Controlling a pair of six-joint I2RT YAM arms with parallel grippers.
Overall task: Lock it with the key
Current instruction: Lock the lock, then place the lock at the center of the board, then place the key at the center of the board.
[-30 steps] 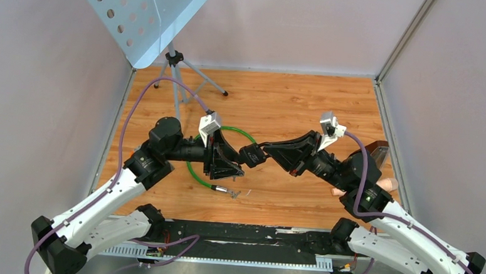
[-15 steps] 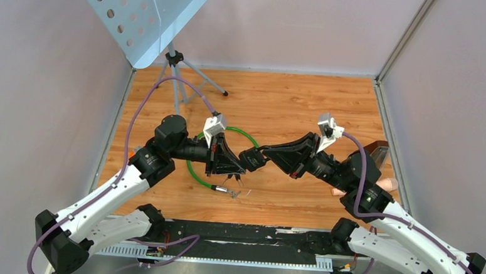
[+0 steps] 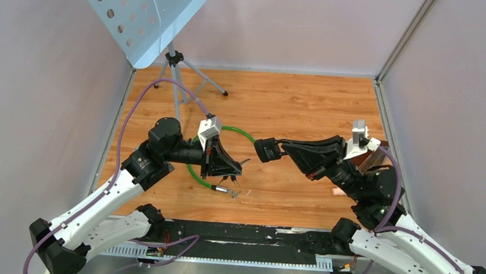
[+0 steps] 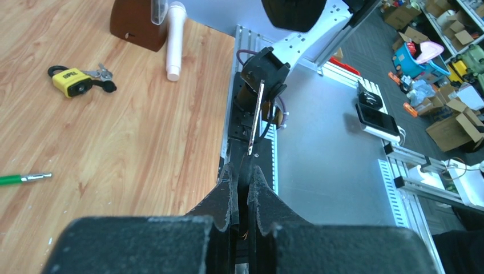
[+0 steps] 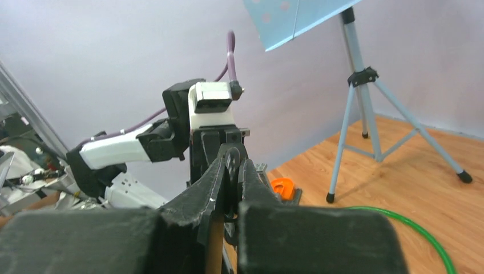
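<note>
1. Pale blue perforated metal music stand (image 3: pixel 147 16) on a tripod, at the far-left corner of the bench.
2. Left gripper (image 3: pixel 235 169), left of bench centre. Its fingers are pressed together on a thin silver key (image 4: pixel 255 117), whose blade points toward the right arm.
3. Green coated cable (image 3: pixel 233 129), looped on the wood under the left gripper, with its metal tip (image 3: pixel 224 189) toward the near edge.
4. Black lock head (image 3: pixel 267 149), at bench centre, near the key but apart from it.
5. Right gripper (image 3: pixel 279 146), with its fingers clamped on the black lock head.
</note>
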